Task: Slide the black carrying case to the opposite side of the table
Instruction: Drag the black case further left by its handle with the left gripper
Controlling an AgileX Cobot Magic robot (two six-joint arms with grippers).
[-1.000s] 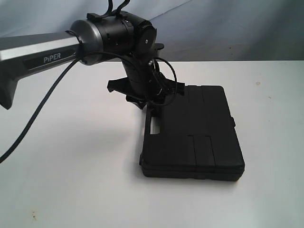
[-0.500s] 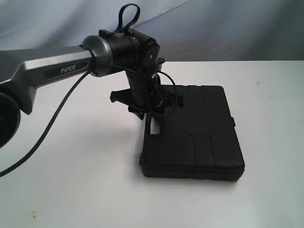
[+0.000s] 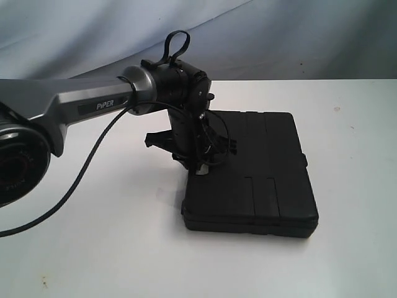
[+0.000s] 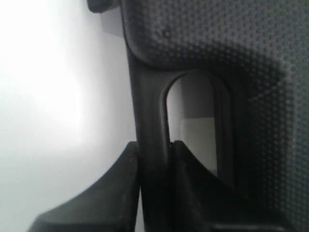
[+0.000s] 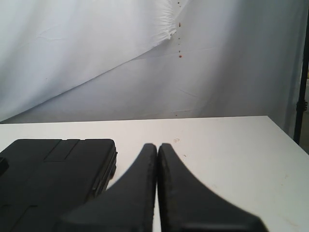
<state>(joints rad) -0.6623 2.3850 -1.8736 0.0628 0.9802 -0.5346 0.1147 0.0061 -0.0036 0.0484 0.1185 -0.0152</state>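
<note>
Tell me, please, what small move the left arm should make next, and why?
Probably begin dragging the black carrying case slowly leftward over the table: the left gripper already clasps the handle snugly, the case lies flat, and bare tabletop lies that way.

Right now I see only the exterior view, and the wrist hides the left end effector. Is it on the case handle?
Observer: Yes. The left end effector is closed on the handle bar of the black case, one finger through the opening.
Operator: And the right arm? It's out of my picture.
Observer: The right end effector is shut and empty, above the table beside the case.
</note>
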